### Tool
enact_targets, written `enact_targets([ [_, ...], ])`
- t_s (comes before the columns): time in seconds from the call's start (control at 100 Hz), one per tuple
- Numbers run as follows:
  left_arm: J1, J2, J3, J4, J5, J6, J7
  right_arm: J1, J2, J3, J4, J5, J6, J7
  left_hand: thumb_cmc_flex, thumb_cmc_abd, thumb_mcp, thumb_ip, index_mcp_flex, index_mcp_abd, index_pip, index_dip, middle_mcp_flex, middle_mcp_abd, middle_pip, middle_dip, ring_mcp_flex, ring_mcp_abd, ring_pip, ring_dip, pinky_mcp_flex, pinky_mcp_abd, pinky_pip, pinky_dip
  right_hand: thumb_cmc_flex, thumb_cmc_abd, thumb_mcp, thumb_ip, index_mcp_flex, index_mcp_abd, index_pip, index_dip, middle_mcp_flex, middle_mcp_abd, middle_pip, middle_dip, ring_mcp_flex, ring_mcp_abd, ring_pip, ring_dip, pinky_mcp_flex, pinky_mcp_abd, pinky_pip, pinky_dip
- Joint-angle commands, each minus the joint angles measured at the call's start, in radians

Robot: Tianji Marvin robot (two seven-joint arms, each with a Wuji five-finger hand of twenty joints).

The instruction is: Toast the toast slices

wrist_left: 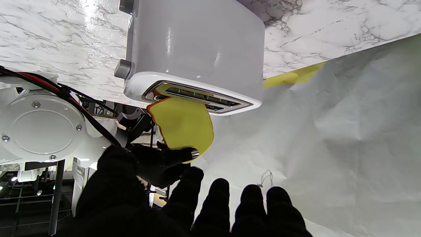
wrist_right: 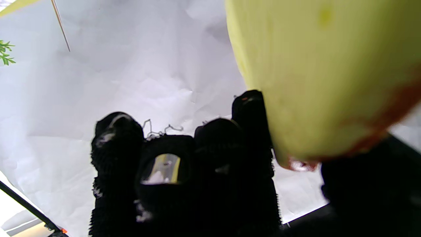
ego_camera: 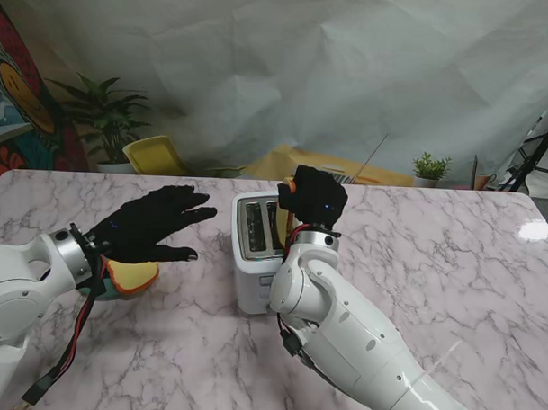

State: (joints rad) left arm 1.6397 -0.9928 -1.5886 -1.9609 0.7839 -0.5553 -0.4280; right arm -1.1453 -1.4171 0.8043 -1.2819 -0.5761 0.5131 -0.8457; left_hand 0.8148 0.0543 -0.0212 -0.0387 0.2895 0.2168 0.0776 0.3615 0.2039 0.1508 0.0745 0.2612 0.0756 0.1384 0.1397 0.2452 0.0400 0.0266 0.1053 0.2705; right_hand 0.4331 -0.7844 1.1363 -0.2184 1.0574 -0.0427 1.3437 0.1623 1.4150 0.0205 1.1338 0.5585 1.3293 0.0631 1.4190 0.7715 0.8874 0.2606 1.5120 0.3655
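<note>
A white two-slot toaster [ego_camera: 254, 258] stands mid-table. My right hand [ego_camera: 312, 199], in a black glove, is over its far end and shut on a yellow toast slice [wrist_left: 182, 123] with an orange crust. In the left wrist view the slice's edge is in a slot of the toaster [wrist_left: 197, 56]. In the right wrist view the toast slice [wrist_right: 325, 72] fills one side, pinched between thumb and fingers [wrist_right: 250, 131]. My left hand [ego_camera: 152, 223] hovers open, fingers spread, to the left of the toaster, over another toast slice [ego_camera: 135, 275] lying in a bowl.
A teal bowl [ego_camera: 109, 291] sits under my left hand. The marble table [ego_camera: 434, 256] stretches to the right. A yellow chair [ego_camera: 156, 154] and potted plants [ego_camera: 106, 114] stand beyond the table's far edge, before a white backdrop.
</note>
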Motion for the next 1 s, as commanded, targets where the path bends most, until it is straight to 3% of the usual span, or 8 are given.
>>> enact_targets([
  [0.0, 0.002, -0.002, 0.004, 0.003, 0.001, 0.000, -0.011, 0.015, -0.011, -0.003, 0.009, 0.006, -0.002, -0.009, 0.017, 0.029, -0.018, 0.015, 0.018, -0.011, 0.006, -0.001, 0.008, -0.013, 0.013, -0.006, 0.009, -0.019, 0.019, -0.011, 0.001, -0.033, -0.037, 0.007, 0.023, 0.060, 0.011, 0.015, 0.051, -0.054, 0.061, 0.039, 0.043, 0.034, 0.003, -0.008, -0.016, -0.012, -0.003, -0.002, -0.011, -0.003, 0.022, 0.001],
  [0.44, 0.011, -0.004, -0.003, 0.006, 0.002, 0.003, -0.003, 0.073, -0.039, -0.035, 0.100, 0.033, -0.040, -0.041, 0.019, 0.030, -0.018, 0.015, 0.018, -0.012, 0.006, -0.001, 0.008, -0.013, 0.014, -0.006, 0.009, -0.018, 0.019, -0.011, 0.002, -0.032, -0.037, 0.007, 0.034, 0.083, -0.018, -0.006, 0.028, -0.056, 0.057, 0.038, 0.043, 0.035, -0.030, -0.023, -0.017, 0.001, -0.027, -0.014, -0.041, -0.002, 0.012, 0.005],
  [0.99, 0.017, -0.005, -0.004, 0.010, 0.001, 0.003, 0.001, 0.093, -0.026, -0.046, 0.159, 0.025, -0.062, -0.012, 0.021, 0.033, -0.017, 0.015, 0.019, -0.012, 0.006, -0.001, 0.009, -0.015, 0.015, -0.006, 0.012, -0.019, 0.020, -0.011, 0.003, -0.033, -0.037, 0.007, 0.054, 0.080, -0.077, -0.052, -0.034, -0.094, 0.045, 0.037, -0.024, 0.057, -0.044, -0.022, -0.017, 0.013, -0.102, -0.049, -0.099, -0.001, -0.008, 0.014],
])
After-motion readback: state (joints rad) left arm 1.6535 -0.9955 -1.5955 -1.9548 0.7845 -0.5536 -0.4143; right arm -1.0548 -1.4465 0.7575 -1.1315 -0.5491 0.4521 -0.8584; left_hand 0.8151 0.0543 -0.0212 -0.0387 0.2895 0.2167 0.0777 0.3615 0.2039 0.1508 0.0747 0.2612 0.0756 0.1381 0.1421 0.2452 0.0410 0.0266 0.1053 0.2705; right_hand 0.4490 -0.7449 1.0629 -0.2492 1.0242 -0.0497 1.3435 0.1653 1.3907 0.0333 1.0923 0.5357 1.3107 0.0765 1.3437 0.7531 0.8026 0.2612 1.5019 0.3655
